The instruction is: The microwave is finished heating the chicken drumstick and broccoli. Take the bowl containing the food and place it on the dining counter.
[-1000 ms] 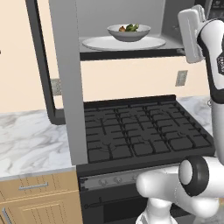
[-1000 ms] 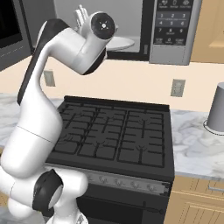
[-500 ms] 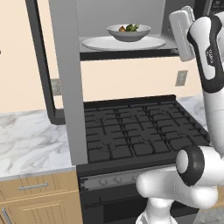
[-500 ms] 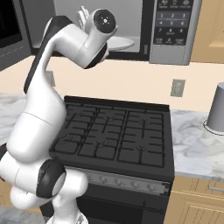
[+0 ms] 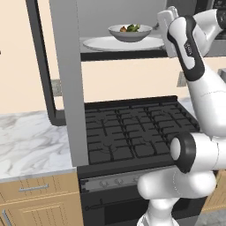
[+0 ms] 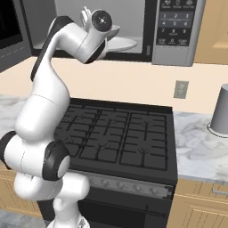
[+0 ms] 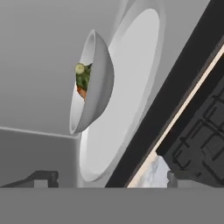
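Bowl [image 5: 130, 32], shallow, smooth grey-white, round; on the flat white turntable [image 5: 123, 43] inside the open grey microwave [image 5: 66, 79].
Contents: green broccoli [image 5: 134, 28] and orange-brown chicken drumstick [image 5: 123, 29], poking above the rim. Gripper [image 7: 109, 177] at the cavity mouth, near the bowl but apart from it, jaws spread wide and empty. Below: black stove [image 5: 137, 132] with ridged grates; veined marble worktop [image 5: 31, 145] to one side.

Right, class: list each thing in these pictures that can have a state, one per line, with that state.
Large grey microwave: door open.
Shallow white-grey round bowl: upright on the turntable, holding food.
Flat white round turntable plate: inside the microwave, under the bowl.
Two-finger gripper: open, empty, short of the bowl.
Black gas stove: no flame.
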Controlling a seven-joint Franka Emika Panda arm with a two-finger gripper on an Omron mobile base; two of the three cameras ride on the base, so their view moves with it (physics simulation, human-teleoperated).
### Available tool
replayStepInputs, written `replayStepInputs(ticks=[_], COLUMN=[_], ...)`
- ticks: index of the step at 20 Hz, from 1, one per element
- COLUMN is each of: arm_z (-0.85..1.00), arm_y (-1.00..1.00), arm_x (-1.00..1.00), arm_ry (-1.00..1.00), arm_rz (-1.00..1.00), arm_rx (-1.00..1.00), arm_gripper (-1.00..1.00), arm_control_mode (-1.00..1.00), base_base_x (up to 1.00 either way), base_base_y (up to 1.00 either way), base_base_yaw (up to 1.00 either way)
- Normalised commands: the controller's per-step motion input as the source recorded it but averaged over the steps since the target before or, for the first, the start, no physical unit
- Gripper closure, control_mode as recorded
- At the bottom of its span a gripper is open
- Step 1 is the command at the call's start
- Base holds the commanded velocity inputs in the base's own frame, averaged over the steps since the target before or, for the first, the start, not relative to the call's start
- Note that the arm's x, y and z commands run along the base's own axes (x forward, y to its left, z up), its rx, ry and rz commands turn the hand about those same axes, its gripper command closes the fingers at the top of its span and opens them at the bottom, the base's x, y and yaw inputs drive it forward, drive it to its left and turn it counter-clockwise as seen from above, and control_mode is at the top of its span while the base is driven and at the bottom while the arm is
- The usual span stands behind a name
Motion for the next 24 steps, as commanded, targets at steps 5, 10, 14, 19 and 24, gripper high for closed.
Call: replayStepInputs(ticks=[5,10,14,19,24], arm_z=[0.00,0.00,0.00,0.00,0.00], arm_y=[0.07,0.04,0.02,0.02,0.06], arm_x=[0.58,0.49,0.42,0.39,0.38], arm_ry=[0.00,0.00,0.00,0.03,0.06], arm_rz=[-0.02,0.00,0.00,0.00,0.00], arm_rx=[0.00,0.00,0.00,0.00,0.00], arm_gripper=[-1.00,-1.00,-1.00,-1.00,-1.00], arm_control_mode=[-1.00,-1.00,-1.00,-1.00,-1.00], base_base_x=[0.00,0.00,0.00,0.00,0.00], base_base_y=[0.00,0.00,0.00,0.00,0.00], base_base_yaw=[0.00,0.00,0.00,0.00,0.00])
